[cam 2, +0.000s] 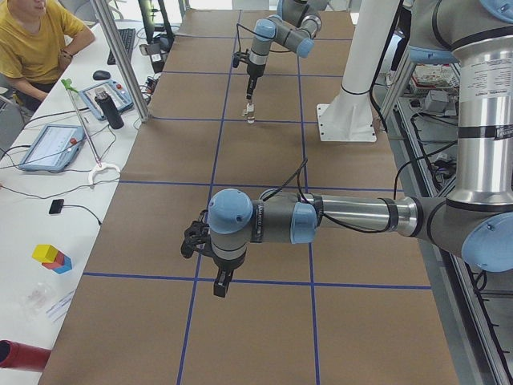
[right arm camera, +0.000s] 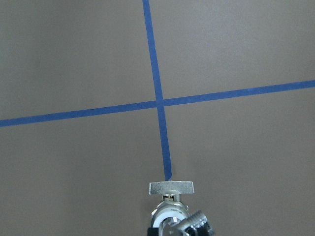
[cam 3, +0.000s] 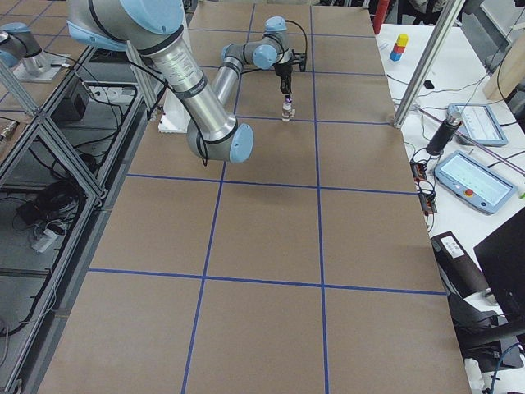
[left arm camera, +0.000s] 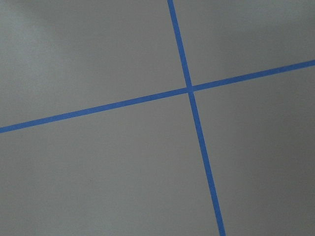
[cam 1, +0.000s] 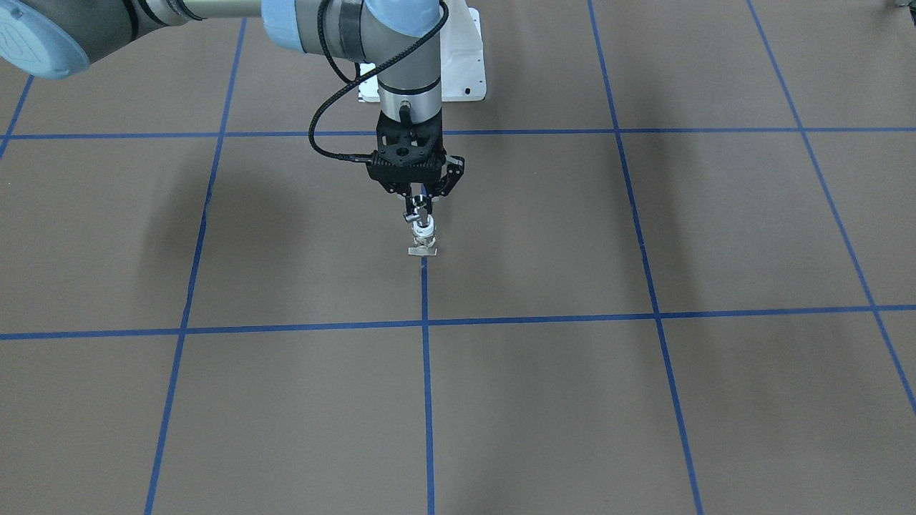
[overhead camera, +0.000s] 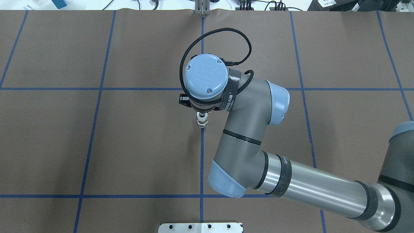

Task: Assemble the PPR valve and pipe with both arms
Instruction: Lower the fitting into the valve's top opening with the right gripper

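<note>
The black, angular 2-finger right gripper [cam 1: 418, 203] points straight down from the right arm [overhead camera: 245, 129], a jointed tube of matte grey and polished silver with smooth light-blue caps. A braided black cable [overhead camera: 226, 32] loops off its wrist. The fingers are drawn together, clamped on the top of the small white-and-silver valve [cam 1: 423, 236]. The valve is a short stack: a glossy white ring-shaped body, a ribbed silver stub jutting sideways, and a flat rectangular silver handle [right arm camera: 171, 187] at its lower end, clear of the table.

The valve hangs over 1 strip of thin blue tape [cam 1: 427, 400], near the middle of the matte, brown paper-covered table [cam 1: 644, 400]. It is between 2 cross lines of the grid and well apart from every table edge. The white bolted pedestal plate [cam 1: 465, 64] lies behind it on the robot's side, near but apart.

The left arm [cam 2: 345, 215] stretches low over the table, well apart from the valve, and its black left gripper [cam 2: 220, 281] hangs downward above a tape line. Whether those fingers are apart or together I cannot tell. The left wrist view takes in flat brown surface and 2 crossing tape strips.
</note>
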`<state>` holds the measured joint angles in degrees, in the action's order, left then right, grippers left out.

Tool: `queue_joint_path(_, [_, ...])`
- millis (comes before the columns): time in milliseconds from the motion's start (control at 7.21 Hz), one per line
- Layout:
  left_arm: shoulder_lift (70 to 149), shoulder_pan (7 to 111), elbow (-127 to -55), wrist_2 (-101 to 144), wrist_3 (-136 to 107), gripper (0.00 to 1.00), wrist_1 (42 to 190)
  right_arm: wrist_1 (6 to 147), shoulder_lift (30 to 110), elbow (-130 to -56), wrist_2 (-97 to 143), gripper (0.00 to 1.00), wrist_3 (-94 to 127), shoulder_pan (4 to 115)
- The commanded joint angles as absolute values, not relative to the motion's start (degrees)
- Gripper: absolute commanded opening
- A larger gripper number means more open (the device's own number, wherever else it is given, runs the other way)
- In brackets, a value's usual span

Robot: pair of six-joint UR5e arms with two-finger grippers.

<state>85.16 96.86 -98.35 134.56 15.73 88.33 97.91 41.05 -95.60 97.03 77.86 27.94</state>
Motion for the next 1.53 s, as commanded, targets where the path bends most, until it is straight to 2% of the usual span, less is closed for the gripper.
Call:
queue_joint_path(0, [85.17, 96.86, -98.35, 134.56, 15.73, 1.00, 88.33, 97.91, 41.04, -95.54, 96.94, 0.00, 77.87, 27.77])
queue_joint_path(1387, [85.25, 96.77, -98.44, 134.56, 15.73, 1.00, 88.33, 97.74, 41.04, -94.13, 96.50, 0.00, 77.78, 27.25])
